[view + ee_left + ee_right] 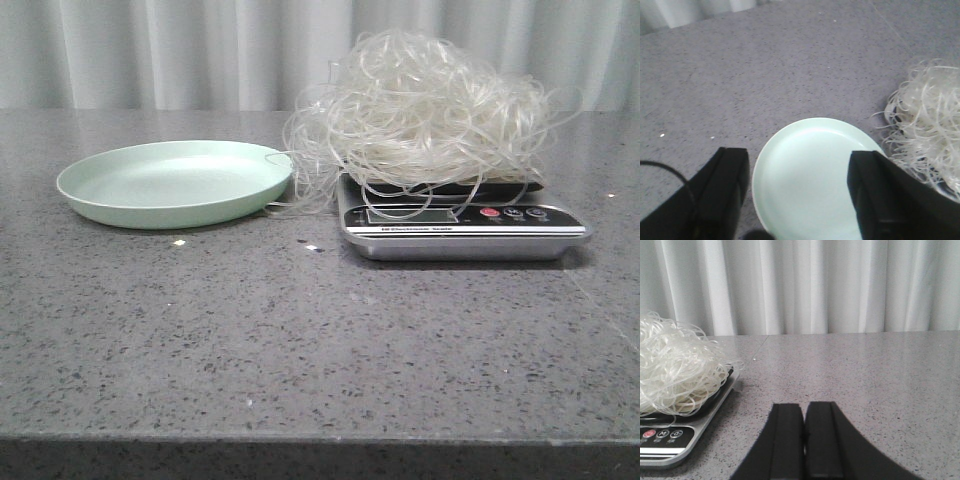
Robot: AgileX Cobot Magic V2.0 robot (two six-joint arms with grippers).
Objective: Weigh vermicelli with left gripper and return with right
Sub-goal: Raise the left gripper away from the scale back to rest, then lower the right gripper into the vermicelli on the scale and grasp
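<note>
the vermicelli [425,115] sits piled on the scale [460,228], a big loose tangle covering the black weighing top and spilling over its edges, with stray loops trailing down toward the pale green plate [175,182] just beside it. the plate is bare, resting flat on the grey speckled table [300,340], to the left of the scale in the front view. the scale's display and its red and dark buttons face the front, partly veiled by hanging strands.

my left gripper [797,195] hangs above the plate with its fingers [725,185] spread wide apart — nothing between them, only the plate's pale surface showing below. the noodle tangle lies off to one side of it, not touching.

my right gripper [804,440] hovers low over the table, beside the scale and apart from it — its two fingers [785,440] pressed together, holding nothing. behind the table hangs a white curtain [840,285].
</note>
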